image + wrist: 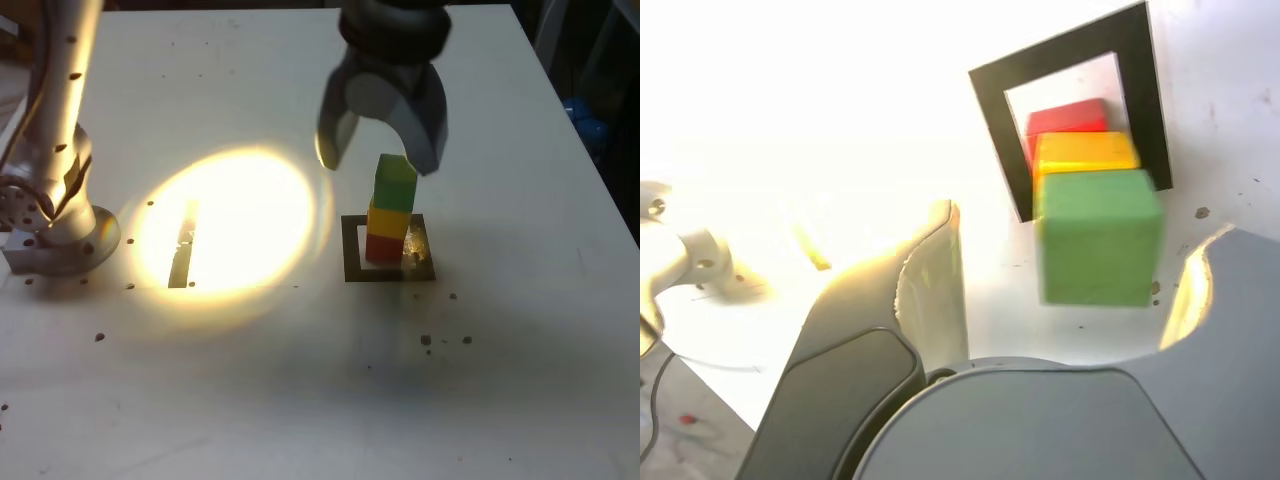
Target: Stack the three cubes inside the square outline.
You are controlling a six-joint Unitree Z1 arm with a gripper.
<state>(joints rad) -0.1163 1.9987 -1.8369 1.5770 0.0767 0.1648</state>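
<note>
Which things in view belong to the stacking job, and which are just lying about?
Job: green cube on yellow cube on red cube, inside the square outline; open gripper above them.

Lying about: narrow dark strip, dark specks on table.

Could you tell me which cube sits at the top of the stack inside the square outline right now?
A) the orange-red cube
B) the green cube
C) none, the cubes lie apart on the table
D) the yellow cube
B: the green cube tops the stack, above the yellow cube and the orange-red cube, which stands within the square outline.
</note>
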